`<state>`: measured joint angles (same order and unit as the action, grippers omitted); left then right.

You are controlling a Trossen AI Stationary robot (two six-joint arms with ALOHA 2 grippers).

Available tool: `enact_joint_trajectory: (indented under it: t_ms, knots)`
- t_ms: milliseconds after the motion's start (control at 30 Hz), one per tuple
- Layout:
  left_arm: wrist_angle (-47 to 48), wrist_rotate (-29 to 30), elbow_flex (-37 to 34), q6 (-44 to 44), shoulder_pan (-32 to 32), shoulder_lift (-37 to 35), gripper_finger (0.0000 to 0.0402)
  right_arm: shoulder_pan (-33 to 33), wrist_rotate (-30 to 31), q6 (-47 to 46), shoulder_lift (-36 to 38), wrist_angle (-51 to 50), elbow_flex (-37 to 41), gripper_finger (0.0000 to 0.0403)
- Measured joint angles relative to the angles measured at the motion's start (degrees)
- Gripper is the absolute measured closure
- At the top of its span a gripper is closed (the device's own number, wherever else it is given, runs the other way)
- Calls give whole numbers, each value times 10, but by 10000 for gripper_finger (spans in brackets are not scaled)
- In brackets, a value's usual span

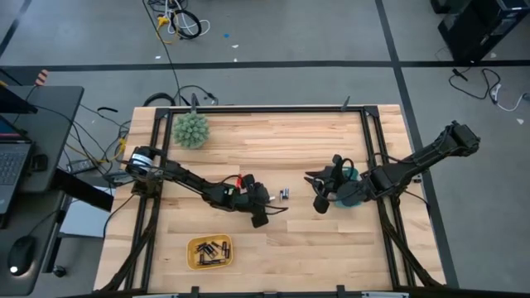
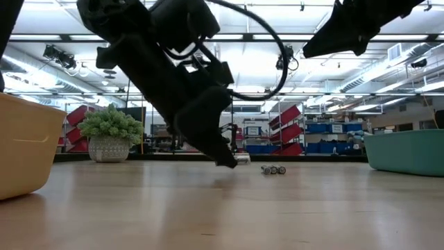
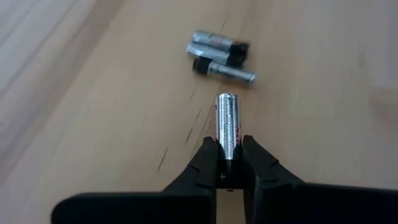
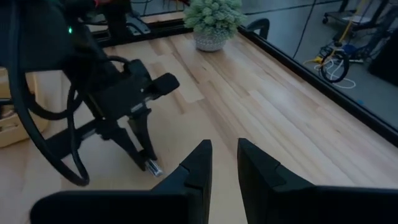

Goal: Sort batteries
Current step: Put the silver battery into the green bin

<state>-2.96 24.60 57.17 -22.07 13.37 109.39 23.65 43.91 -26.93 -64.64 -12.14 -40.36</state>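
Note:
My left gripper (image 1: 259, 218) is shut on a silvery battery (image 3: 227, 121) near the table's middle, with the left arm coming from the left edge. Three more batteries (image 1: 283, 194) (image 3: 219, 55) lie on the wood just beyond it. A yellow tray (image 1: 209, 252) near the front edge holds several dark batteries. My right gripper (image 1: 320, 203) (image 4: 224, 167) hovers to the right of the loose batteries, fingers apart, nothing between them. A teal bin (image 1: 351, 192) stands beside the right arm. My left gripper pinches the silvery battery's near end (image 3: 227, 149) between its two fingertips. The battery runs along the fingers and sticks out well beyond them. The fingers slant down from the table's left. The free end (image 4: 154, 167) points down at the wood, close above it.
A spiky green ball in a pot (image 1: 191, 129) stands at the far left of the table. Black frame rails (image 1: 374, 157) run along the table's sides. Bare wood lies between the yellow tray and the teal bin.

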Motion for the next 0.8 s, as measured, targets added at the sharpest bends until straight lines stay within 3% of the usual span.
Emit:
enact_joint_trajectory:
  t_ms: [267,533,800]
  knots:
    - [-20,19,2,19,0,-1,383,29,0,8,-3,44,25,341]
    - [-123,19,3,111,5,-9,383,50,0,106,-35,258,110,341]
    - [-213,21,4,236,5,-41,384,68,0,240,-113,447,148,341]
